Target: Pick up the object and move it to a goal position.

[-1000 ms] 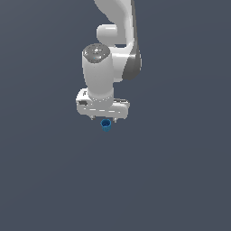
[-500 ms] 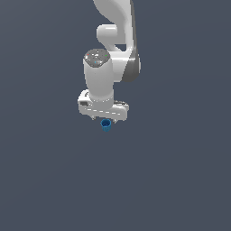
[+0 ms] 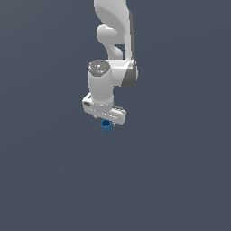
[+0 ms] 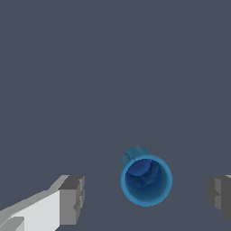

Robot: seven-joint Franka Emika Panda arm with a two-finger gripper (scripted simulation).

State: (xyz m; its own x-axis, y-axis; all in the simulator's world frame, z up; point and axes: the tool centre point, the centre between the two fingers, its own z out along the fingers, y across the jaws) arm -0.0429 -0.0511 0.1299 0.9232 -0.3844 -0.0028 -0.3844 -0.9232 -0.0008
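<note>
Wrist view gives me what I need: the blue cup sits between my two fingertips, with a clear gap on each side, so the gripper is spread open and holding nothing. The cup is roughly centred in that gap; it looks about as near one pad as the other, and I would not call it touching either. I look straight down into its hollow mouth, so its long axis runs roughly along my approach line, upright under the hand. That is the relation my next move depends on: the cup lies directly below the tool, inside the span of the jaws.

From the exterior view the gripper hangs just over the cup, which peeks out under the white hand. The surface is plain dark grey with no edge or corner in sight, so I can only place the cup somewhere on its open middle. I cannot tell whether it rests on the surface.

The cup itself is small, bright blue, round-rimmed, darker inside, its wall narrowing slightly away from the rim.

I judge I am at the pre-grasp stage: a small further descent and a close should take it. No goal marker shows.
</note>
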